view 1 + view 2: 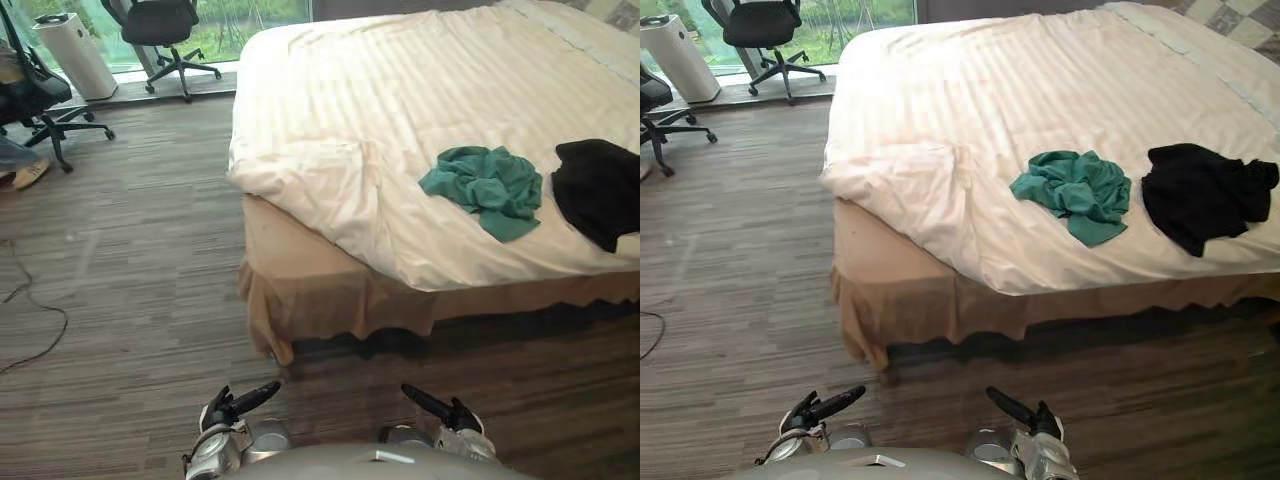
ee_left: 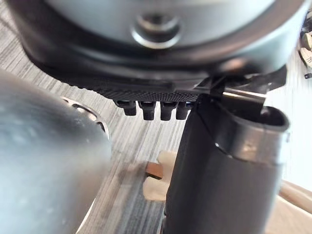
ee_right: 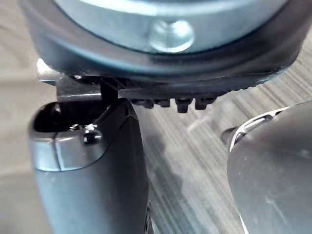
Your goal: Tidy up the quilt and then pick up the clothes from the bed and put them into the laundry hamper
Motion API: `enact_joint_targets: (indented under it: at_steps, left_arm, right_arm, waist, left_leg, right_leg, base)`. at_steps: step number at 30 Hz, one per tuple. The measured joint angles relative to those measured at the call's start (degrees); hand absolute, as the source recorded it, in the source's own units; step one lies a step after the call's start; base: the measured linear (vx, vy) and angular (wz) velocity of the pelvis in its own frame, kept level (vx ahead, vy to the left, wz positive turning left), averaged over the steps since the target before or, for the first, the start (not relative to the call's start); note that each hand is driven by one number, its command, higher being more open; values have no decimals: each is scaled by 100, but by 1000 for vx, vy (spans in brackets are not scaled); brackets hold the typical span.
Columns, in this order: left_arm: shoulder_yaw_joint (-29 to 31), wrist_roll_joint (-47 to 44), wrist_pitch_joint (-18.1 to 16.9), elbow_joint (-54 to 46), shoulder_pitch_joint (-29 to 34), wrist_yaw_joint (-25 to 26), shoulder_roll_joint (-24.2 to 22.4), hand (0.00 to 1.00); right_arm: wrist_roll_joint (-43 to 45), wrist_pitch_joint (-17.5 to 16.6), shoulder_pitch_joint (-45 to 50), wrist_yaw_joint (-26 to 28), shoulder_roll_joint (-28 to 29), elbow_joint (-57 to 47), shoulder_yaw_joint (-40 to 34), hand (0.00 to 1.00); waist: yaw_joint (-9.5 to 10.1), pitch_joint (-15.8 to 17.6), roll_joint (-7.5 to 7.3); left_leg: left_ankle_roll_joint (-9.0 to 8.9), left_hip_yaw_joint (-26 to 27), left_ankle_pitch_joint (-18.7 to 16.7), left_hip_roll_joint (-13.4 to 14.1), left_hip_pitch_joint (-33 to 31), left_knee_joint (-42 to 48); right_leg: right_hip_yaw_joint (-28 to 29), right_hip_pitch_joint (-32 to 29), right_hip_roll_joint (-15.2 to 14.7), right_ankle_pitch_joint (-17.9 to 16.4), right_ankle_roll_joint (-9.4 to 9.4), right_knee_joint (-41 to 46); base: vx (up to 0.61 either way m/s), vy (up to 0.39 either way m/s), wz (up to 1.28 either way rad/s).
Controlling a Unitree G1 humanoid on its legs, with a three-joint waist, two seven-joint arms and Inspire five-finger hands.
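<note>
Ahead, you see the wide bed (image 1: pixel 262 240) under a white striped quilt (image 1: pixel 400 90); the quilt lies mostly flat, with a rumpled fold at the near left corner (image 1: pixel 310 180), where it overhangs the beige fabric bed skirt (image 1: pixel 340 295). On the quilt, towards the near right edge, lies a crumpled teal-green garment (image 1: pixel 487 187); just beside it, further right and apart from it, lies a bunched black garment (image 1: pixel 1200 195); both rest on the bed, in neither hand.

Your left hand (image 1: pixel 240 403) and right hand (image 1: pixel 442 408) hang low over the grey-brown striped plank floor (image 1: pixel 130 270), well short of the bed; the fingers (image 2: pixel 153 109) of the left are straight and relaxed, pointing inward, with nothing held; the fingers (image 3: pixel 181 104) of the right likewise are straight and hold nothing.

Beyond the bed's far left corner stands a black swivel office chair (image 1: pixel 165 30) by the window; a second black office chair (image 1: pixel 35 95) stands further left, with a white upright tower appliance (image 1: pixel 75 55) between them; a person's shoe (image 1: pixel 30 172) rests on the floor at the left edge.
</note>
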Motion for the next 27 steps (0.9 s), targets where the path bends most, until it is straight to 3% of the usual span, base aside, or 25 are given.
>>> enact_joint_targets:
  at_steps: [2,5,6,14,20,23,27]
  left_arm:
    - [-60,-83,12,58,-8,2,-9,100]
    - [-208,-89,-44,90,0,34,171,100]
    - [-216,-99,-33,117,11,46,188,100]
    - [-2,-864,-71,128,164,154,128,100]
    - [1456,-2409,-105,124,152,388,387,100]
    - [1938,-3128,-269,121,151,515,772,100]
    - [2369,-3962,-530,-37,151,740,920,100]
  right_arm:
    - [-13,61,-35,-15,-8,54,-47,100]
    - [-143,84,-34,-66,204,111,-227,100]
    - [-188,81,-34,-101,254,112,-283,100]
    - [-214,78,-11,-137,219,150,-340,100]
    - [-215,83,68,-216,171,224,-420,100]
    - [-215,83,99,-210,166,259,-408,100]
    - [-214,82,104,-217,89,341,-345,100]
  waist:
    - [28,-59,-10]
    - [2,-121,-275]
    - [2,-127,-302]
    - [-51,-230,-188]
    - [-68,-299,-262]
    - [-77,-330,-306]
    - [-74,-335,-269]
  left_leg:
    - [70,69,621,-405,293,-1022]
    - [165,60,677,-757,539,-1410]
    - [179,57,668,-786,628,-1411]
    - [178,18,660,-661,1035,-1572]
    - [166,32,651,-627,1310,-1733]
    - [163,38,650,-628,1312,-1803]
    - [163,41,650,-640,1284,-1830]
  right_leg:
    - [102,93,-119,105,162,-155]
    - [133,460,-311,284,242,-758]
    - [137,564,-333,293,230,-768]
    - [25,992,-153,307,194,-855]
    - [25,1180,-97,323,172,-945]
    - [29,1153,-104,349,173,-1003]
    - [26,1135,-105,515,145,-1119]
  base:
    - [188,211,-15]
    - [195,161,4]
    - [267,164,12]
    - [108,-40,4]
    - [29,-50,-3]
    - [2,-38,-5]
    - [-37,-19,-3]
